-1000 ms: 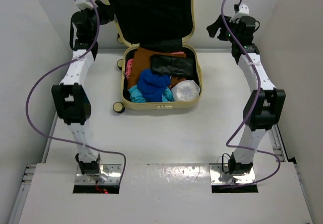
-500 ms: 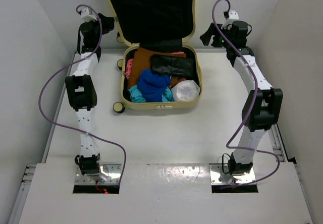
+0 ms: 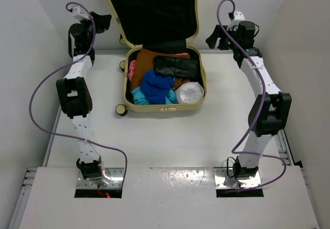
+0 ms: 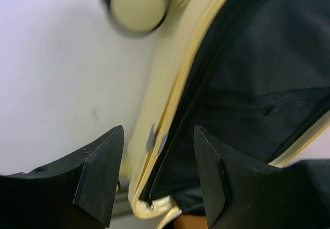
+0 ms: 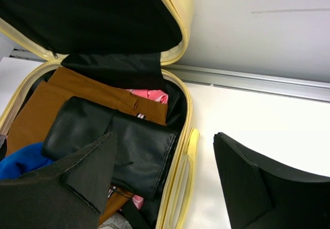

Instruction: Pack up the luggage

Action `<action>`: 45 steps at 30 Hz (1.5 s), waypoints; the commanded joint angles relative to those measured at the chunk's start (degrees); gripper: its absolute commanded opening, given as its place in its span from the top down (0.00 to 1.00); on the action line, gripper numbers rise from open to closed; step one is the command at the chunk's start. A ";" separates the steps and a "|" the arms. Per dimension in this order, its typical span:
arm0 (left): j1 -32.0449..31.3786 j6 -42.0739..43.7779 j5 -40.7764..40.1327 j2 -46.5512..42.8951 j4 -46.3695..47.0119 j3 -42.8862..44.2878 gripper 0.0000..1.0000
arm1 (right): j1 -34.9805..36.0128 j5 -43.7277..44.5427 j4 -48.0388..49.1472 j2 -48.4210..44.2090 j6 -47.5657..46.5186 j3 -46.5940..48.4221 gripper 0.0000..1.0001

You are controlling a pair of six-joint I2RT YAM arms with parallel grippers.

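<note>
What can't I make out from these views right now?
- Lid: top cut off by the top view's edge.
- Clothes under the blue garment and pouch: covered in every view.
- Wheel: blurred in the left wrist view.
- Near half of the luggage: hidden in the right wrist view by a finger of the right gripper.
- Whether the open left gripper touches the lid: too small in the top view.

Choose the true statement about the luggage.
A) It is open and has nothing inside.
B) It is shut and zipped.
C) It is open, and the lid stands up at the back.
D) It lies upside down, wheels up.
C: the luggage is open, its lid stands up with the black lining showing, and clothes fill the lower half.
</note>
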 commanded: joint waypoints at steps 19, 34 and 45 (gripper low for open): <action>-5.72 13.40 -14.78 19.16 0.21 27.47 0.36 | -0.44 -0.23 -5.59 -1.68 -2.60 3.72 0.25; -4.67 14.72 1.72 2.22 13.48 5.08 0.85 | 1.14 -1.03 -5.25 -2.73 -2.51 1.54 0.27; -1.33 17.78 34.76 -22.98 22.97 -27.70 0.10 | 1.14 -0.15 -5.33 -6.51 -3.83 -2.86 0.27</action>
